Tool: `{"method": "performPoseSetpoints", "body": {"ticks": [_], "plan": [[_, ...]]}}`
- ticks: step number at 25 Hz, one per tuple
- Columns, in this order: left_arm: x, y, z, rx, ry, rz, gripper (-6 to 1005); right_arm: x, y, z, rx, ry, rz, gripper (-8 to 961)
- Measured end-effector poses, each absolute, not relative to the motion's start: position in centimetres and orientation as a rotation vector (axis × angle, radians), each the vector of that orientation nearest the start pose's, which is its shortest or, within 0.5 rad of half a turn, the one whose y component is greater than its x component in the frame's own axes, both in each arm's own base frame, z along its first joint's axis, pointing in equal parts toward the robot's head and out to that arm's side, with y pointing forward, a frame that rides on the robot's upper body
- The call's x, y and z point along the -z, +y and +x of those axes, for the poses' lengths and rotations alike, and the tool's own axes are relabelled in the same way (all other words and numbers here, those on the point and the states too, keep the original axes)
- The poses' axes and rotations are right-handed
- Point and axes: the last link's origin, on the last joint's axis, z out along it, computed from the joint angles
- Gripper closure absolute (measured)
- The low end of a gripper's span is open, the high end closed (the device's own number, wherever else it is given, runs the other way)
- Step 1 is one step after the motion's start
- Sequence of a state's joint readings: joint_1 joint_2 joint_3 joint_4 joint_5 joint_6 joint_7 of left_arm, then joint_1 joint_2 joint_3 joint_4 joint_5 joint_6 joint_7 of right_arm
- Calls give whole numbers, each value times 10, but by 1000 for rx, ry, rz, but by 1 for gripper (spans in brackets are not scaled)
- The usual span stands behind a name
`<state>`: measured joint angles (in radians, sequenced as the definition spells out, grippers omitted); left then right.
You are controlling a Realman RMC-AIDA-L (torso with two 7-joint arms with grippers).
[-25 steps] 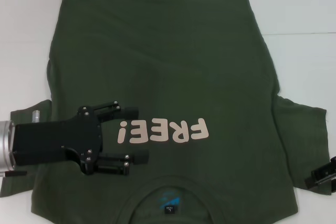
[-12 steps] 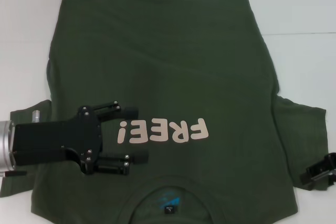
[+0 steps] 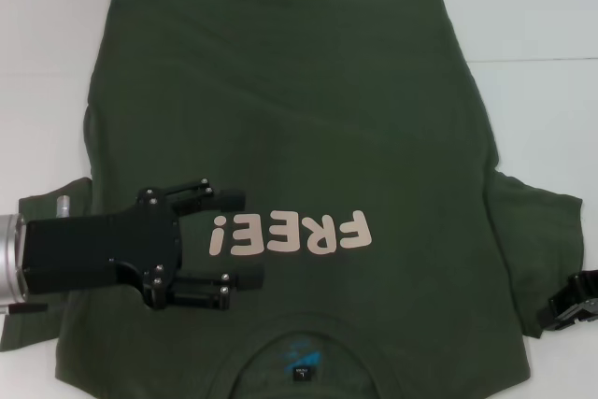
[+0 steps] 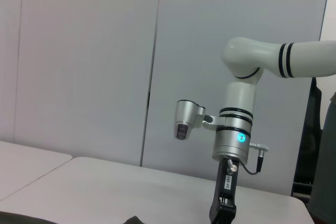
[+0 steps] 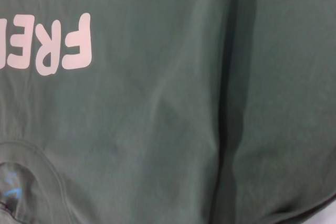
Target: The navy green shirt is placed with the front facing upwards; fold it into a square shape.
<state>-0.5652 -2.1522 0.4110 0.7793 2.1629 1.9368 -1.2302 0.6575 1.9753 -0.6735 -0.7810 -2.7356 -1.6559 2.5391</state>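
I am watching my left gripper (image 3: pixel 238 237) hanging over the dark olive-green short-sleeved cotton shirt (image 3: pixel 299 119), near the left shoulder, with its fingers spread apart and holding nothing. My right gripper (image 3: pixel 577 303) is sitting at the outer edge of the right sleeve (image 3: pixel 537 240); I cannot tell whether it is open or closed.

My worry is that if I am pinching only the top layer at the shoulder, the front will be dragging away from the back and bunching the fold. If the two sides are lifting unevenly, the fold line will be skewing.

The shirt is lying flat and front-up on the white table (image 3: pixel 523 16), collar nearest me, pale pink "FREE!" lettering (image 3: pixel 290 234) across the chest, both sleeves spread outward, still unfolded.
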Motion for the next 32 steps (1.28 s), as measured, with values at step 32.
{"method": "performPoseSetpoints", "body": {"ticks": [32], "plan": [[-16, 298, -235, 939, -305, -2843, 66, -48, 334, 308, 302, 1836, -2273, 920]]}}
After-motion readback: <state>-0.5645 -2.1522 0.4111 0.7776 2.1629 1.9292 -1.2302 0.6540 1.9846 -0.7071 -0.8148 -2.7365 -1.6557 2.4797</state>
